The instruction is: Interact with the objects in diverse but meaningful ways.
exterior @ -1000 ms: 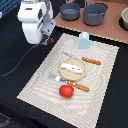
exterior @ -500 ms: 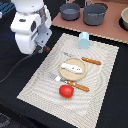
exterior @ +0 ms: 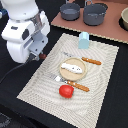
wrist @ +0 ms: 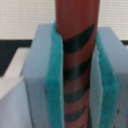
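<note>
the gripper [wrist: 75,75] is clamped on the stick [wrist: 75,60], a red-brown rod with dark stripes. in the wrist view the green pads [wrist: 55,85] press it from both sides, with no gap showing. the stick's long axis runs across the fingers, so it lies roughly level under the hand.

in the exterior view the gripper [exterior: 39,54] sits at the mat's [exterior: 107,95] edge on the exterior view's left, and only the stick's tip [exterior: 43,56] shows below the white body. height above the mat cannot be told.

the plate [exterior: 74,73] with the white piece [exterior: 73,68], the tomato [exterior: 66,91] and the carton [exterior: 84,40] all lie toward the exterior view's right of the fingers, well apart from them.

judgement: any placement requires travel toward that side, and laying the stick flat requires little tilting.
</note>
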{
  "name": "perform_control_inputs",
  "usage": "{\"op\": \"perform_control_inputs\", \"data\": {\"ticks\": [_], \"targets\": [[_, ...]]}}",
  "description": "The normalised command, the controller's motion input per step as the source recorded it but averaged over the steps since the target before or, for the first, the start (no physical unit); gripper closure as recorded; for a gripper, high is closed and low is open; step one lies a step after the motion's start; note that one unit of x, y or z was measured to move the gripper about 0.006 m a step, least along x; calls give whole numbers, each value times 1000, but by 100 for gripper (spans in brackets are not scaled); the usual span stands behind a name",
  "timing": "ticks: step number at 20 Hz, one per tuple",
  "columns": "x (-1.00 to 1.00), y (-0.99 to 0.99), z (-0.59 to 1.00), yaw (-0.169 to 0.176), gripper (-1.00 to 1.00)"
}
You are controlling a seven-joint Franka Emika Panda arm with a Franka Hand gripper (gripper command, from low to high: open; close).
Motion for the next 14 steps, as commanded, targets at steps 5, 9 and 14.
{"op": "perform_control_inputs", "data": {"ticks": [5,9,14], "targets": [[635,-353,335,-144,100],[641,-394,221,-138,100],[520,-686,10,-4,100]]}}
